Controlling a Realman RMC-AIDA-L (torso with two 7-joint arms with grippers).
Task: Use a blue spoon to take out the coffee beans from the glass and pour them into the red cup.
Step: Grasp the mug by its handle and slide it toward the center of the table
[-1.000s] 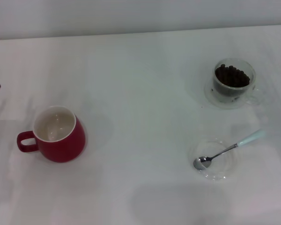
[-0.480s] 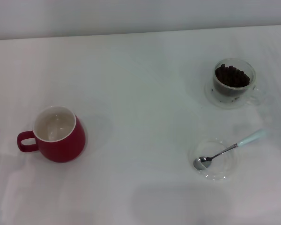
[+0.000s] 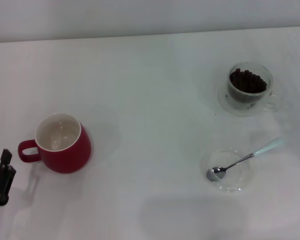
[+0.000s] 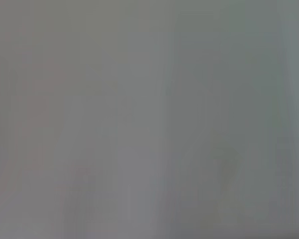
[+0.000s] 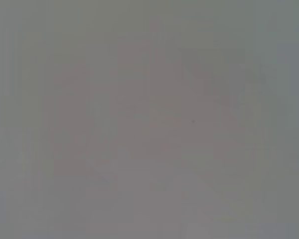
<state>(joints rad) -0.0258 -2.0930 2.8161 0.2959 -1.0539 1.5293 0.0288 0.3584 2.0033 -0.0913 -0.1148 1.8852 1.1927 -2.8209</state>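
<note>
White surface, nothing picked up yet. Blue spoon lies with its bowl in a shallow clear dish, handle propped over the rim, easy to pinch. Glass of coffee beans stands just beyond it. Red cup sits well apart, handle toward the left hand at the near-left edge; cannot tell its opening. Right hand unseen.

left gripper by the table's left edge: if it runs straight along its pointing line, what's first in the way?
Likely the red cup: the left gripper tilts up toward its handle. Height is unclear, so it might pass above.
</note>
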